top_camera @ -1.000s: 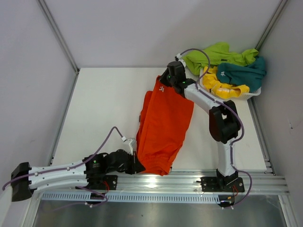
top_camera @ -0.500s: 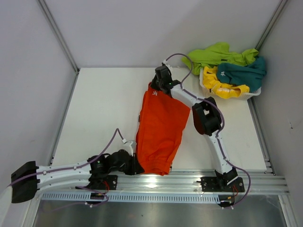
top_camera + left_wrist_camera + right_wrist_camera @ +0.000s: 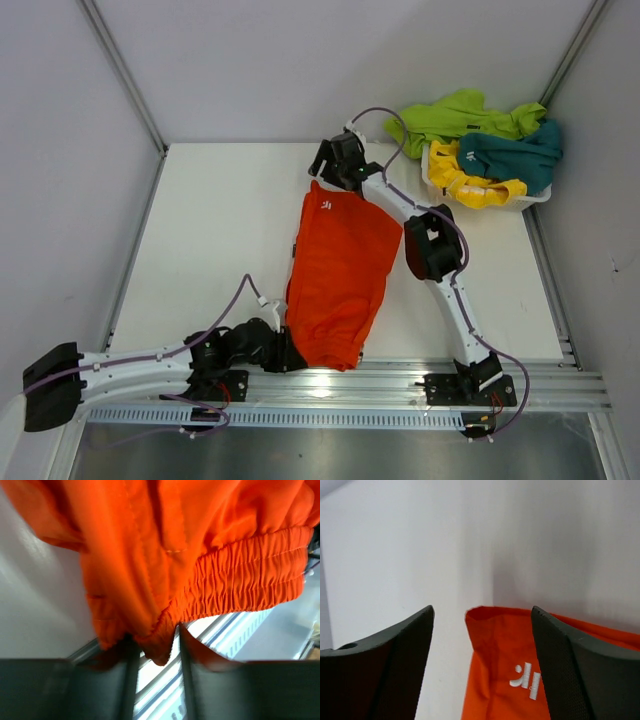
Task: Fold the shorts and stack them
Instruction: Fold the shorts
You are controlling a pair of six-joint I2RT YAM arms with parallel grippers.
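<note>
The orange shorts lie spread on the white table, running from close to its far edge down to the near edge, where the elastic waistband ends right beside the metal rail. The left gripper sits at that near-left corner with its fingers parted. A fold of the hem dips loosely into the gap and rests on the fingertips, not clamped as far as the wrist view shows. The right gripper hangs over the far corner of the shorts by the small white logo – its fingers are spread wide and nothing is between them. The main risk, as I judge it, is at the near corner: fabric draped over the left fingertips could catch as the arm draws back, which would drag the waistband over the rail or ruck the flat layer. At the far end, a careless descent could push the thin hem into a crease rather than pinching it. The shorts also lie slightly askew, so a fold made from here may come out uneven. By count there are four pairs of shorts – one orange on the table, and one lime green, one teal and one yellow heaped in and over the single white basket at the far right. There are two arms.
</note>
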